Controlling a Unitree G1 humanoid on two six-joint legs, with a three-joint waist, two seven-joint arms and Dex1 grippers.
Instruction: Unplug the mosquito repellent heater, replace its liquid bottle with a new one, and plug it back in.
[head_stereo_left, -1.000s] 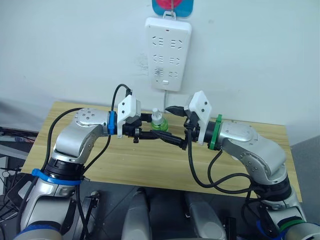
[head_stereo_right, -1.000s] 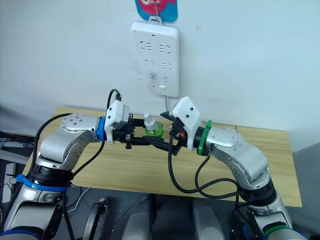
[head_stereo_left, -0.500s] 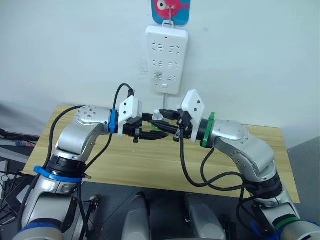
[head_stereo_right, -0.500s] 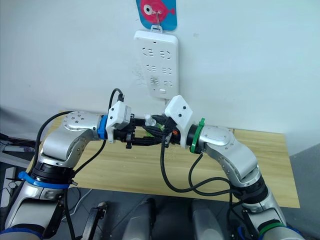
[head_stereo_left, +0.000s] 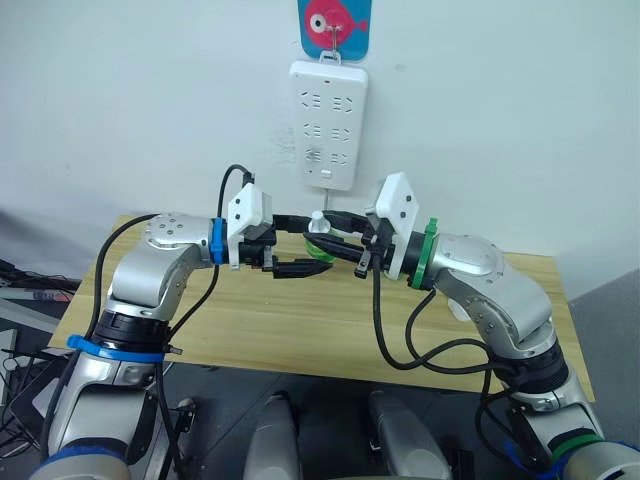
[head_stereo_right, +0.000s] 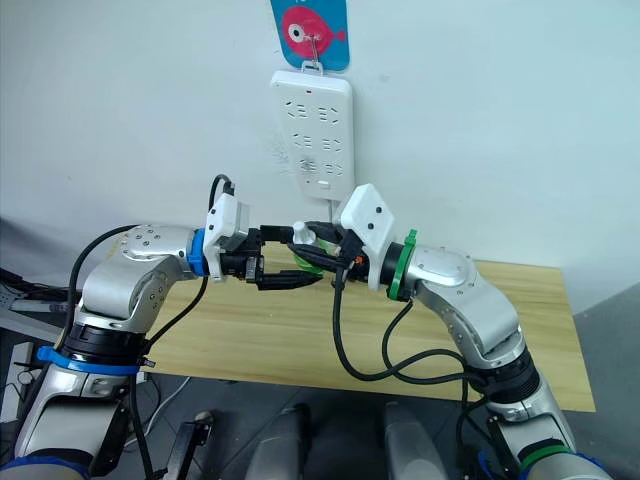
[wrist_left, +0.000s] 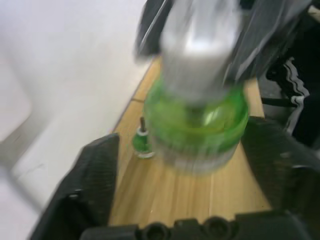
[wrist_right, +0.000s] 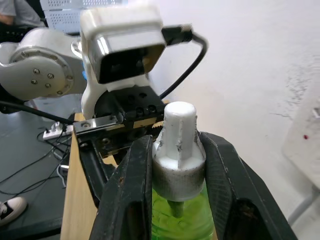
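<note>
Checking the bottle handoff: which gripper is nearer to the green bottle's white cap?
Right. The right gripper is clamped on the white cap. The left gripper sits lower, its fingers flanking the green bottle at its body.

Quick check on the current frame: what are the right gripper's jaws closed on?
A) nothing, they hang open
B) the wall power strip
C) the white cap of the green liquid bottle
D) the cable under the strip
C. In the right wrist view the right gripper has its jaws pressed against both sides of the white cap of the green liquid bottle, held between the two arms above the table.
</note>
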